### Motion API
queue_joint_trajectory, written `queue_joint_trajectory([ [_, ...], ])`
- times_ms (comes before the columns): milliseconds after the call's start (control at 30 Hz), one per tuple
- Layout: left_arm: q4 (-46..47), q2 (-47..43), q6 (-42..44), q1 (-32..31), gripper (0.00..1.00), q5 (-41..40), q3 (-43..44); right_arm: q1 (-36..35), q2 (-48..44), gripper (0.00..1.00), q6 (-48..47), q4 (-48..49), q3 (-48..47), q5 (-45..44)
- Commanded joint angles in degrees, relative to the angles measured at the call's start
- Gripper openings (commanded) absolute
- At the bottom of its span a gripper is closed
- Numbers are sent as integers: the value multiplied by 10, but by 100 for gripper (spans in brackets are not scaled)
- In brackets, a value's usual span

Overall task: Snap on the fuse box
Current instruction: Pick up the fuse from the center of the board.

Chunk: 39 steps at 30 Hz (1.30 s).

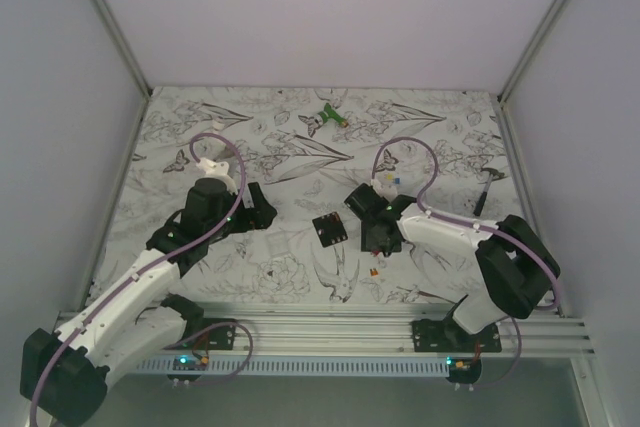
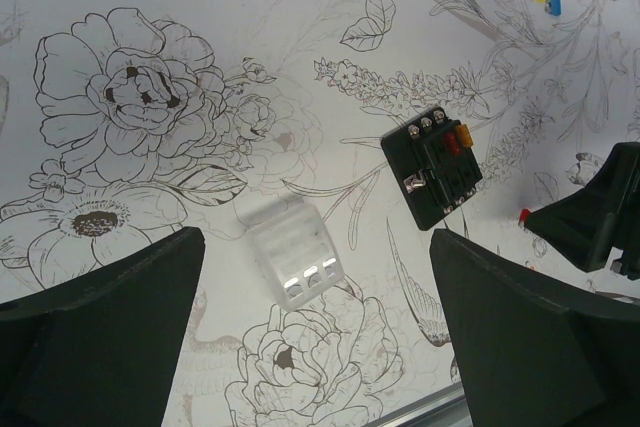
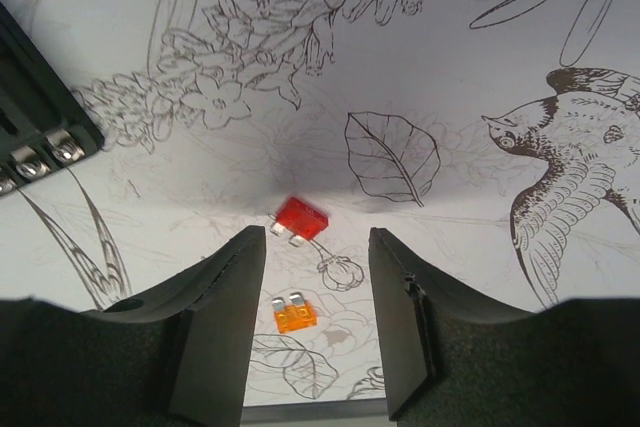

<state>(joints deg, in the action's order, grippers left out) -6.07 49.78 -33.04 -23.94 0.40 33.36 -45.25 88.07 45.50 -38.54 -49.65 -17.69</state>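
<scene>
- Progress: nothing is snapped yet. The fuse box [image 1: 330, 228] lies uncovered on the table [image 1: 250, 137]. A clear cover [image 2: 293, 254] rests apart from it, at its 7 o'clock in the left wrist view. Judged remaining: lift, seat and press that cover home.
- Fuse box: a flat black square, lying askew at mid-table between the 2 arms. Metal screw terminals line 2 opposite edges, and 1 orange and 1 red fuse sit in its slots.
- Left end effector [image 2: 318, 242]: jaws fully spread, empty, above the cover.
- Right end effector [image 3: 317, 247]: jaws partly spread, holding nothing, above a loose red fuse [image 3: 301, 217] and an orange fuse [image 3: 294, 315].
</scene>
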Motion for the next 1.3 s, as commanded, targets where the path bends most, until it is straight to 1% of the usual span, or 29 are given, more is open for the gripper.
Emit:
queue_joint_trajectory([
  [0, -5, -7, -4, 4, 100, 6, 1, 4, 0, 51, 63, 12, -27, -36],
  [100, -6, -7, -4, 4, 100, 6, 1, 4, 3, 46, 99, 10, -27, -41],
  [267, -5, -7, -4, 4, 100, 5, 1, 4, 6, 43, 143, 5, -22, -51],
  [367, -6, -8, -4, 4, 100, 6, 0, 4, 13, 42, 149, 7, -24, -47],
  [633, -6, -10, -4, 4, 100, 5, 0, 4, 51, 40, 159, -8, -33, -35],
  [933, -6, -13, -4, 4, 100, 7, 0, 4, 53, 37, 162, -10, -32, -19],
  [1133, -6, -14, -5, 4, 100, 6, -1, 3, 50, 37, 139, -6, -34, 0],
  [1267, -6, -14, -6, 4, 100, 6, -1, 2, 50, 39, 136, -10, -33, 7],
])
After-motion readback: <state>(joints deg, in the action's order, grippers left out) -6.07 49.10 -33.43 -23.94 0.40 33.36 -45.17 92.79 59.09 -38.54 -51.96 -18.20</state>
